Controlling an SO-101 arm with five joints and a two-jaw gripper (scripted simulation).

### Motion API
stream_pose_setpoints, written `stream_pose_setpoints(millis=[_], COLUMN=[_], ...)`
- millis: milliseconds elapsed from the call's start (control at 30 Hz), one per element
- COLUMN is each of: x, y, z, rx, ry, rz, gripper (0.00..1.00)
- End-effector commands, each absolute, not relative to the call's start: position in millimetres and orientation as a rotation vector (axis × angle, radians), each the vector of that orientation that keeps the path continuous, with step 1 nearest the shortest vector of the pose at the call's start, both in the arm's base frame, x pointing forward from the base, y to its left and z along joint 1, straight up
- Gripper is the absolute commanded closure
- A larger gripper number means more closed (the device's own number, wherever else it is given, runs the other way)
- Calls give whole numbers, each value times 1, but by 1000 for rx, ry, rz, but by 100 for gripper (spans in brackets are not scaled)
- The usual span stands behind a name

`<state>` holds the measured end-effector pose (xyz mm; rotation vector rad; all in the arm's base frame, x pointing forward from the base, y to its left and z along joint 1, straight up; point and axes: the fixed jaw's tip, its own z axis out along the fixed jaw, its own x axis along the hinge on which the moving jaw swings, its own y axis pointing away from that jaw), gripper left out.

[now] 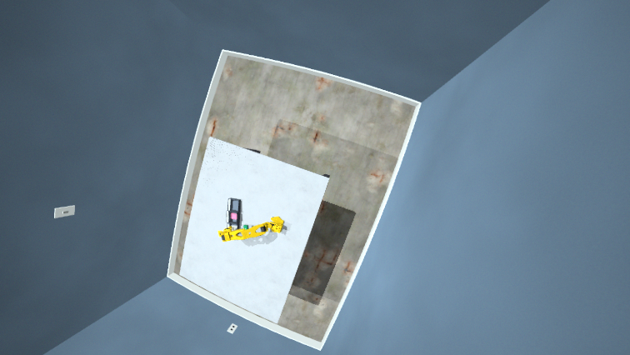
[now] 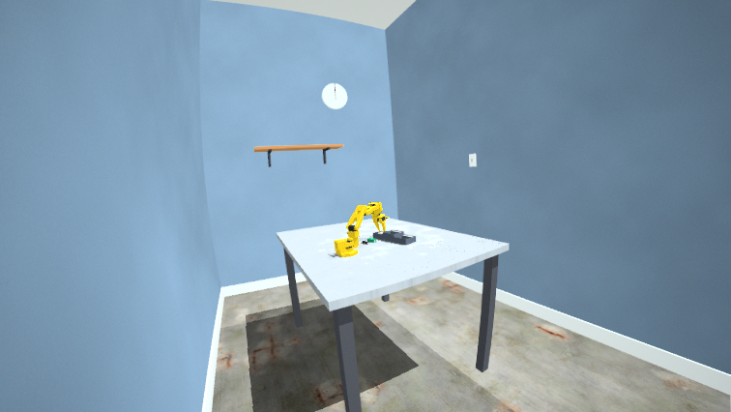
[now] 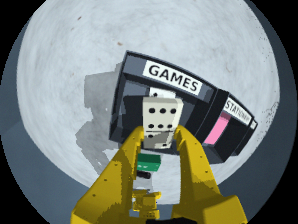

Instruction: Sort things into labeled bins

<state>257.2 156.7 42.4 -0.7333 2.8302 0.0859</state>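
My gripper (image 3: pixel 160 137) is shut on a cream domino with black dots (image 3: pixel 160 117) and holds it above the near edge of the black bin labelled GAMES (image 3: pixel 161 96). Another white thing lies inside that bin, mostly hidden behind the domino. To the right stands a second black bin (image 3: pixel 229 129) whose label I can only partly read; a pink thing (image 3: pixel 214 132) lies inside it. In the overhead view the yellow arm (image 1: pixel 248 230) reaches toward the bins (image 1: pixel 233 212), and a small green thing (image 1: pixel 245 227) lies on the table under the arm. It also shows beside the arm's base in the side view (image 2: pixel 370 240).
The white table (image 2: pixel 394 258) carries the arm's base (image 2: pixel 345 248) and all three bins (image 2: pixel 394 237) near its far side. The bins stand side by side and touch.
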Motion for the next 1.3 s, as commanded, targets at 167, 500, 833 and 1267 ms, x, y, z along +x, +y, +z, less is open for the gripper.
stream_pose_setpoints(millis=[167, 500, 833, 1267], x=[262, 262, 262, 263], y=[162, 162, 162, 162], z=[62, 67, 67, 64], rx=[-712, -705, -705, -705], ry=[2751, 2726, 2726, 2726], rz=[120, 130, 130, 130], gripper=[100, 100, 100, 100])
